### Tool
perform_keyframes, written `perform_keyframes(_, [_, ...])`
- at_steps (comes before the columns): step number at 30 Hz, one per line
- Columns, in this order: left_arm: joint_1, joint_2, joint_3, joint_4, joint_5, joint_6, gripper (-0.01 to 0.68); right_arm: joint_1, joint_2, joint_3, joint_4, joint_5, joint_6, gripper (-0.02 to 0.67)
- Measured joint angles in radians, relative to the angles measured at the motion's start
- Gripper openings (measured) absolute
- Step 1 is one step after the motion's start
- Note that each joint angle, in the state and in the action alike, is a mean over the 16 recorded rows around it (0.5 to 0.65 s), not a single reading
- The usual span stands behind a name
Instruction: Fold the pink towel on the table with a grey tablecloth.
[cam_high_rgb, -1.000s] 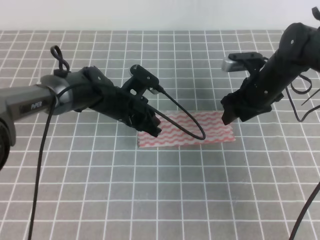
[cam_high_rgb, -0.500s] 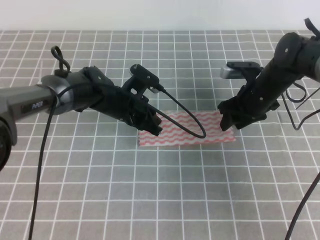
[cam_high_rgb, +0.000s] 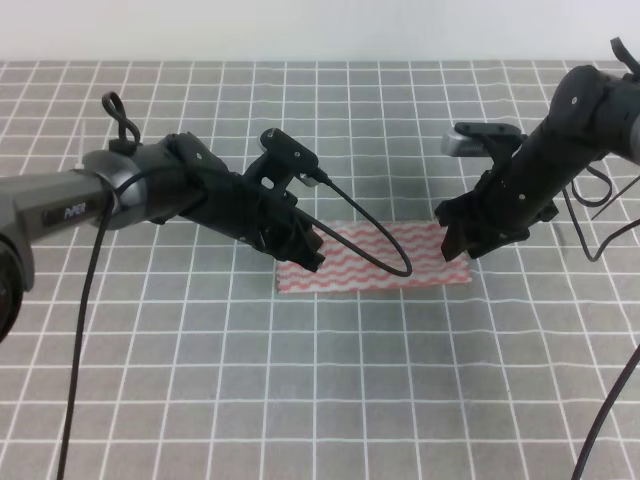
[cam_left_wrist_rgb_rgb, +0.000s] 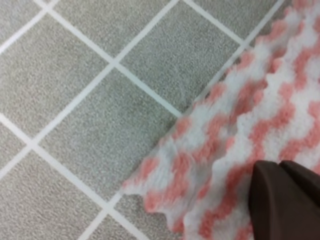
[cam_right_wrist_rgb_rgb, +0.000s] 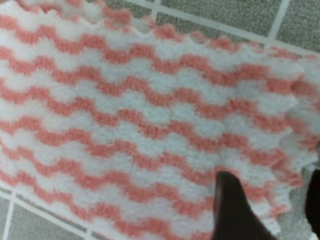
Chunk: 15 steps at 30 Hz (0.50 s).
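The pink towel (cam_high_rgb: 375, 260) lies flat as a wide strip on the table with a grey tablecloth (cam_high_rgb: 330, 380). My left gripper (cam_high_rgb: 308, 257) is low on the towel's left end. In the left wrist view its dark fingertips (cam_left_wrist_rgb_rgb: 285, 200) are pressed together on the towel (cam_left_wrist_rgb_rgb: 220, 150) near its corner, where the cloth is slightly bunched. My right gripper (cam_high_rgb: 455, 246) is at the towel's right end. In the right wrist view its fingers (cam_right_wrist_rgb_rgb: 235, 210) stand apart, with the towel's (cam_right_wrist_rgb_rgb: 125, 125) right edge between them.
A black cable (cam_high_rgb: 385, 245) loops from the left wrist over the towel's middle. More cables (cam_high_rgb: 85, 330) hang at the left and at the right (cam_high_rgb: 610, 420) of the exterior view. The tablecloth's far edge meets a white wall (cam_high_rgb: 320, 30).
My right gripper has dropped and shifted slightly left onto the towel's right end. My left gripper and the towel have stayed in place.
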Motion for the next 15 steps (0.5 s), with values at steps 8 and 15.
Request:
perform_keyframes(8, [0.0,-0.001,0.0,0.0,0.002,0.0,-0.002,0.001,0.005,-0.032,-0.006,0.02,0.001,0.29])
perform_keyframes(15, [0.0,0.001,0.001,0.001,0.003,0.0,-0.002,0.002,0.009,-0.075,-0.041,0.055,0.003,0.288])
